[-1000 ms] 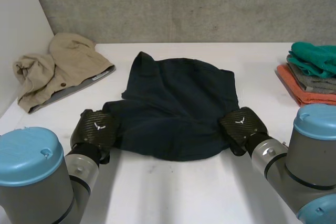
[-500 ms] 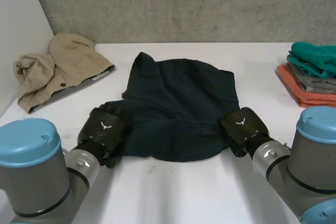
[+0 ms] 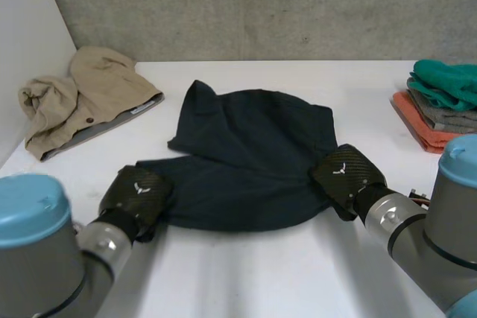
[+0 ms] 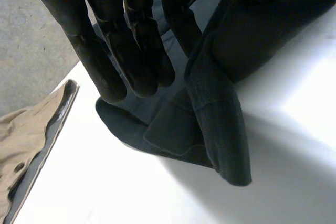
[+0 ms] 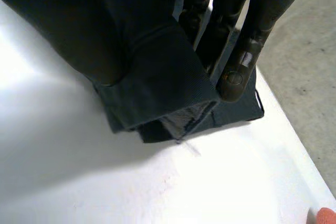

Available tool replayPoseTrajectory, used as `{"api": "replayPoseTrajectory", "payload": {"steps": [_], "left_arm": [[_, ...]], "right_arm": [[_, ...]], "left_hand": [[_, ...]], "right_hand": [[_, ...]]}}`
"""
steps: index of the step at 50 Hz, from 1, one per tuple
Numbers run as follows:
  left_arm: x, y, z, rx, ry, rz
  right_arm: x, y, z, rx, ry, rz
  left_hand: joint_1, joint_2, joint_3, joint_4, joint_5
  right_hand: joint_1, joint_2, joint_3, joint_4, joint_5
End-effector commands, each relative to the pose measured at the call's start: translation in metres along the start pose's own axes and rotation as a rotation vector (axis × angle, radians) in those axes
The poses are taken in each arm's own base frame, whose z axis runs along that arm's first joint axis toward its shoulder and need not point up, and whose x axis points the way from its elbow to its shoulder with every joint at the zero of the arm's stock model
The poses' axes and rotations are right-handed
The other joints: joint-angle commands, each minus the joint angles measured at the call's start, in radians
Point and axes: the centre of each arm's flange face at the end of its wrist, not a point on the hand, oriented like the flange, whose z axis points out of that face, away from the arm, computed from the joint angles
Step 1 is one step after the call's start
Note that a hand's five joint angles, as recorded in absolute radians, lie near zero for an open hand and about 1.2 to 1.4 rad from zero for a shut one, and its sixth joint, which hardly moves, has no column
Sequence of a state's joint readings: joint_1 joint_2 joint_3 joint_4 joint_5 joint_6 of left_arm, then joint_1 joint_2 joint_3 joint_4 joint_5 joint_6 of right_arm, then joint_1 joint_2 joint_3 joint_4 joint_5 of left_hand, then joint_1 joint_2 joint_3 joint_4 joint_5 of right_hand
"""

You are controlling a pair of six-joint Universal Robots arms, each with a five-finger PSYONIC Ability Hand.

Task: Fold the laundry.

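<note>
The left hand [image 3: 138, 191] pinches the near left corner of the dark garment [image 3: 253, 154], the fold held between its thumb and straight fingers [image 4: 131, 51]. The right hand [image 3: 344, 176] clamps the near right corner the same way. The garment lies spread across the middle of the table [image 3: 246, 273]; farther off are beige clothes [image 3: 82, 102] and a folded stack [image 3: 443, 102].

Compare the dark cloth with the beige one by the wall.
The dark cloth lies spread mid-table; the beige cloth is crumpled at the far left corner. The left hand and right hand grip the dark cloth's near corners; nothing touches the beige cloth. Both are unfolded, on the white table.
</note>
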State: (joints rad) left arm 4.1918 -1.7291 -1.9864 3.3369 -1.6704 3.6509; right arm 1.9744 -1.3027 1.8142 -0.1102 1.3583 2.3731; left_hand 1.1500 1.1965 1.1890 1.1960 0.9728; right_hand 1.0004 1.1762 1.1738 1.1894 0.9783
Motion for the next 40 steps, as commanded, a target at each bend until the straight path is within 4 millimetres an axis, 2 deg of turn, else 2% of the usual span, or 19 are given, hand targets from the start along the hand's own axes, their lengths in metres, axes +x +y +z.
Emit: {"api": "replayPoseTrajectory", "payload": {"steps": [1, 6, 10, 13, 17, 19, 22, 25, 27, 29, 30, 31, 32, 33, 34, 35, 38, 39, 40], "left_arm": [[0.003, 0.006, -0.042, -0.075, 0.022, 0.027], [0.003, -0.015, -0.069, -0.019, 0.037, 0.047], [-0.003, -0.031, -0.075, 0.05, 0.017, 0.038], [-0.003, -0.032, -0.073, 0.053, 0.018, 0.04], [0.008, -0.02, -0.052, -0.028, 0.058, 0.056], [0.013, -0.016, -0.027, -0.059, 0.065, 0.059], [0.012, -0.023, -0.005, -0.024, 0.037, 0.047], [0.004, -0.036, 0.03, 0.052, -0.035, 0.023], [-0.009, -0.057, 0.055, 0.15, -0.11, 0.009], [-0.021, -0.077, 0.069, 0.234, -0.173, 0.012], [-0.027, -0.089, 0.074, 0.28, -0.205, 0.017], [-0.041, -0.114, 0.083, 0.38, -0.279, 0.034], [-0.049, -0.127, 0.086, 0.431, -0.321, 0.045], [-0.057, -0.14, 0.089, 0.486, -0.368, 0.055], [-0.066, -0.153, 0.091, 0.539, -0.418, 0.068], [-0.085, -0.179, 0.092, 0.645, -0.525, 0.096], [-0.115, -0.21, 0.085, 0.782, -0.702, 0.126], [-0.131, -0.224, 0.08, 0.846, -0.799, 0.133], [-0.135, -0.229, 0.078, 0.875, -0.835, 0.132]], "right_arm": [[0.001, -0.011, -0.037, -0.158, -0.15, -0.015], [0.009, -0.028, -0.06, -0.177, -0.171, -0.012], [0.016, -0.037, -0.073, -0.157, -0.127, -0.024], [0.018, -0.041, -0.081, -0.143, -0.115, -0.025], [0.016, -0.038, -0.074, -0.151, -0.123, -0.033], [0.01, -0.026, -0.057, -0.198, -0.171, -0.025], [0.008, -0.015, -0.029, -0.231, -0.199, -0.018], [0.014, -0.016, -0.009, -0.216, -0.173, -0.026], [0.031, -0.026, 0.01, -0.174, -0.091, -0.041], [0.048, -0.037, 0.022, -0.126, -0.009, -0.051], [0.067, -0.054, 0.032, -0.049, 0.086, -0.071], [0.077, -0.063, 0.037, -0.006, 0.138, -0.081], [0.088, -0.073, 0.041, 0.045, 0.192, -0.092], [0.097, -0.084, 0.044, 0.1, 0.245, -0.102], [0.118, -0.108, 0.048, 0.218, 0.358, -0.123], [0.128, -0.119, 0.049, 0.279, 0.416, -0.132], [0.162, -0.157, 0.045, 0.501, 0.632, -0.162], [0.168, -0.164, 0.043, 0.545, 0.673, -0.164], [0.173, -0.169, 0.041, 0.583, 0.71, -0.167]], "left_hand": [[0.246, 0.2, 0.207, 0.2, 0.249], [0.246, 0.2, 0.207, 0.2, 0.249], [0.246, 0.2, 0.207, 0.2, 0.249], [0.246, 0.2, 0.207, 0.2, 0.249], [0.246, 0.2, 0.207, 0.2, 0.249], [0.246, 0.2, 0.207, 0.2, 0.249], [0.246, 0.2, 0.207, 0.2, 0.249], [0.246, 0.2, 0.207, 0.2, 0.249], [0.246, 0.2, 0.207, 0.2, 0.249], [0.246, 0.2, 0.207, 0.2, 0.249], [0.246, 0.2, 0.207, 0.2, 0.249], [0.246, 0.2, 0.207, 0.2, 0.249], [0.246, 0.2, 0.207, 0.2, 0.249], [0.246, 0.2, 0.207, 0.2, 0.249], [0.246, 0.2, 0.207, 0.2, 0.249], [0.246, 0.2, 0.207, 0.2, 0.249], [0.246, 0.2, 0.207, 0.2, 0.249], [0.246, 0.2, 0.207, 0.2, 0.249], [0.246, 0.2, 0.207, 0.2, 0.249]], "right_hand": [[0.396, 0.22, 0.222, 0.207, 0.243], [0.396, 0.22, 0.222, 0.207, 0.243], [0.396, 0.22, 0.222, 0.207, 0.243], [0.396, 0.22, 0.222, 0.207, 0.243], [0.396, 0.22, 0.222, 0.207, 0.243], [0.396, 0.22, 0.222, 0.207, 0.243], [0.396, 0.22, 0.222, 0.207, 0.243], [0.396, 0.22, 0.222, 0.207, 0.243], [0.396, 0.22, 0.222, 0.207, 0.243], [0.396, 0.22, 0.222, 0.207, 0.243], [0.396, 0.22, 0.222, 0.207, 0.243], [0.396, 0.22, 0.222, 0.207, 0.243], [0.396, 0.22, 0.222, 0.207, 0.243], [0.396, 0.22, 0.222, 0.207, 0.243], [0.396, 0.22, 0.222, 0.207, 0.243], [0.396, 0.22, 0.222, 0.207, 0.243], [0.396, 0.22, 0.222, 0.207, 0.243], [0.396, 0.22, 0.222, 0.207, 0.243], [0.396, 0.22, 0.222, 0.207, 0.243]]}}
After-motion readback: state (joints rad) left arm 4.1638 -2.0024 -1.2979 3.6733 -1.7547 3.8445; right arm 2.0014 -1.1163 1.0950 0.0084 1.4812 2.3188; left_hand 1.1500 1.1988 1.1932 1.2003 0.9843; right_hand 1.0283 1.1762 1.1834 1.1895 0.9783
